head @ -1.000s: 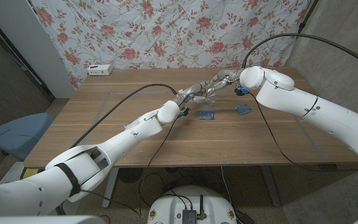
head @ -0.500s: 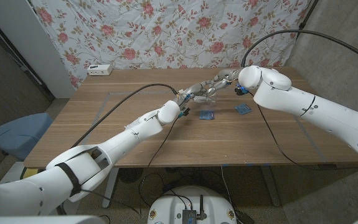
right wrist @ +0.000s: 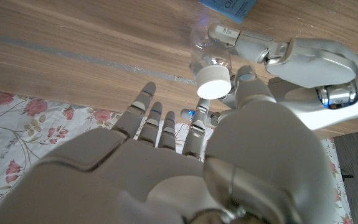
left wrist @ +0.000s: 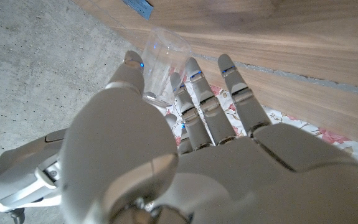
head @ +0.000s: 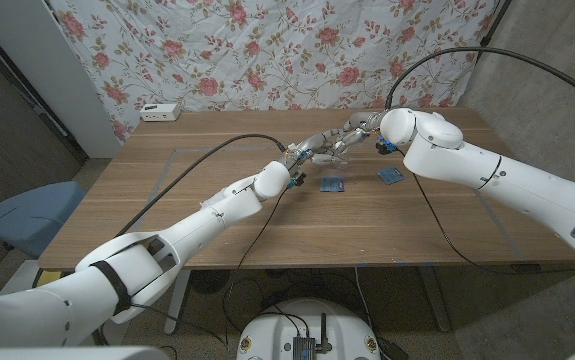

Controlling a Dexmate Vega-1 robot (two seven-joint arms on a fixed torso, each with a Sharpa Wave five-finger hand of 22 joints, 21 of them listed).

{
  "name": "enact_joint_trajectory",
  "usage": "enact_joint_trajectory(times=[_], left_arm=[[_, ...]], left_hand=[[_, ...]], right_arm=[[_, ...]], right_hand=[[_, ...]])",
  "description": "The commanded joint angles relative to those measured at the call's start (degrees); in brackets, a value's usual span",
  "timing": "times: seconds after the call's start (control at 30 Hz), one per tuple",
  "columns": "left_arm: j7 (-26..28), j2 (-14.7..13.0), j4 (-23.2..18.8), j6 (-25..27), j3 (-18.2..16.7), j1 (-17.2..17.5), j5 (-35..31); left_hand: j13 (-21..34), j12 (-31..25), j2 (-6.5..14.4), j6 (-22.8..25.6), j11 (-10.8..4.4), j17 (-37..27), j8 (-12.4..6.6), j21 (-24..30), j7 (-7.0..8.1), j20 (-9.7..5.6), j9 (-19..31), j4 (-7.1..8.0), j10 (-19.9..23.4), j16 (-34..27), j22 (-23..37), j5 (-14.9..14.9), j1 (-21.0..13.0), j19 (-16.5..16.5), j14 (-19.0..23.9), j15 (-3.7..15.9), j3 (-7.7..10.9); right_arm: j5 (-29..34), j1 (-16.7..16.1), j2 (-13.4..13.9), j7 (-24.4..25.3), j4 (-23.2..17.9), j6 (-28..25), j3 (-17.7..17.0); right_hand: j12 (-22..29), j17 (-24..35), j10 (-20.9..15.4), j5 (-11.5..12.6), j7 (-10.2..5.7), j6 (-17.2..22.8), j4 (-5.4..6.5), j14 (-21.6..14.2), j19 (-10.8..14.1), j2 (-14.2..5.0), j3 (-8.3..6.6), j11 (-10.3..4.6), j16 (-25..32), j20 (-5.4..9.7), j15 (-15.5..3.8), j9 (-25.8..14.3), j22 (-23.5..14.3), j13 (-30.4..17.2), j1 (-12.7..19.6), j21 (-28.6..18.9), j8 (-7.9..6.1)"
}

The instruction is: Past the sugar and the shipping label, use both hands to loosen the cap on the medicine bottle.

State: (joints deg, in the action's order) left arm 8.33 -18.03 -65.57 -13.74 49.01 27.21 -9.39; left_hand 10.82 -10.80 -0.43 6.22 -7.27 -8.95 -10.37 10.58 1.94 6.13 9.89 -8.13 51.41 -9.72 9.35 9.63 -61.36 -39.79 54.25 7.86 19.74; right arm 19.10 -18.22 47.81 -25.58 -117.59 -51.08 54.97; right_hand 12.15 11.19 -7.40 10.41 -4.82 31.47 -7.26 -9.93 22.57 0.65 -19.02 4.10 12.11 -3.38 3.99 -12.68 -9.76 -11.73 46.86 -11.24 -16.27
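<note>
A clear medicine bottle (left wrist: 164, 57) with a white cap (right wrist: 215, 86) is lifted above the far middle of the table. My left hand (head: 305, 152) holds its body between thumb and fingers. The bottle (right wrist: 207, 57) lies on its side, its cap facing my right hand (right wrist: 185, 168). That right hand (head: 355, 130) reaches in from the other side with its fingers (right wrist: 146, 112) straight and spread. Its thumb (right wrist: 251, 93) sits close beside the cap, and I see no grip on it. In the head view the bottle (head: 329, 147) is a faint shape between the two hands.
Two blue packets (head: 333, 184) (head: 391, 176) lie on the wooden table (head: 197, 220) just in front of the hands. A white box (head: 160, 112) sits at the back left edge. A blue chair (head: 27, 215) stands off the table's left side.
My right arm has shifted slightly to the left, toward the bottle. The left hand and bottle stay where they were.
</note>
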Motion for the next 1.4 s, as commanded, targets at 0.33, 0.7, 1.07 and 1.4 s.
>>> enact_joint_trajectory(times=[0.33, 0.7, 1.07, 1.4], left_arm=[[-0.12, 0.00, -0.12, 0.28, 0.03, 0.11, 0.13], [-0.17, 0.25, 0.93, -0.33, 0.06, -0.25, 0.33], [-0.24, 0.56, 1.98, -0.93, 0.12, -0.57, 0.57], [-0.30, 0.64, 2.28, -1.06, 0.14, -0.71, 0.69]], left_hand=[[0.26, -0.28, 0.58, 0.58, -0.91, -0.19, -0.22, 0.01, 0.24, 0.08, 0.08, 0.02, 1.37, -0.16, 0.19, 0.52, -0.26, 0.25, 0.36, 3.09, 0.51], [0.27, -0.29, 0.53, 0.71, -0.77, -0.19, -0.26, 0.00, 0.51, 0.10, 0.08, 0.03, 1.39, -0.17, 0.19, 0.52, -0.12, 0.33, 0.37, 2.93, 0.68], [0.27, -0.25, 0.47, 0.71, -0.85, -0.19, -0.24, -0.01, 0.56, 0.13, 0.08, 0.00, 1.30, -0.09, 0.19, 0.52, -0.06, 0.41, 0.15, 2.91, 0.86], [0.27, -0.26, 0.51, 0.75, -0.85, -0.21, -0.24, -0.02, 0.59, 0.09, 0.09, 0.06, 1.31, -0.09, 0.19, 0.52, 0.11, 0.50, 0.04, 2.86, 1.01]], right_arm=[[1.76, -0.37, -0.84, 0.67, 0.81, -1.35, 0.63], [1.82, -0.35, -1.03, 1.03, 1.02, -1.65, 0.66], [1.84, -0.38, -1.50, 1.63, 1.63, -0.97, 0.66], [1.94, -0.78, -1.79, 2.52, 1.95, -0.53, 0.39]], right_hand=[[0.24, 0.14, -1.11, 0.52, -0.13, 1.57, -0.62, -0.77, 0.86, -0.10, -0.25, -0.22, 0.44, 0.09, -0.49, -0.61, -0.05, -0.19, 0.83, -0.38, -0.90], [0.29, 0.17, -1.72, 0.55, -0.36, 3.24, -1.05, -1.25, 1.25, -0.17, -0.33, -0.32, 0.58, 0.41, -0.83, -0.98, -0.05, -0.20, 1.37, -0.38, -1.86], [0.38, 0.30, -2.49, 0.64, -0.29, 4.97, -1.32, -1.88, 1.84, -0.29, -0.46, -0.33, 0.79, 0.71, -1.49, -1.40, -0.05, -0.21, 1.80, -0.46, -2.93], [0.40, 0.43, -3.01, 0.70, -0.94, 6.49, -1.42, -2.37, 2.23, -0.46, -0.57, -0.44, 0.97, 0.91, -1.84, -1.73, -0.06, -0.22, 2.02, -0.48, -3.88]])
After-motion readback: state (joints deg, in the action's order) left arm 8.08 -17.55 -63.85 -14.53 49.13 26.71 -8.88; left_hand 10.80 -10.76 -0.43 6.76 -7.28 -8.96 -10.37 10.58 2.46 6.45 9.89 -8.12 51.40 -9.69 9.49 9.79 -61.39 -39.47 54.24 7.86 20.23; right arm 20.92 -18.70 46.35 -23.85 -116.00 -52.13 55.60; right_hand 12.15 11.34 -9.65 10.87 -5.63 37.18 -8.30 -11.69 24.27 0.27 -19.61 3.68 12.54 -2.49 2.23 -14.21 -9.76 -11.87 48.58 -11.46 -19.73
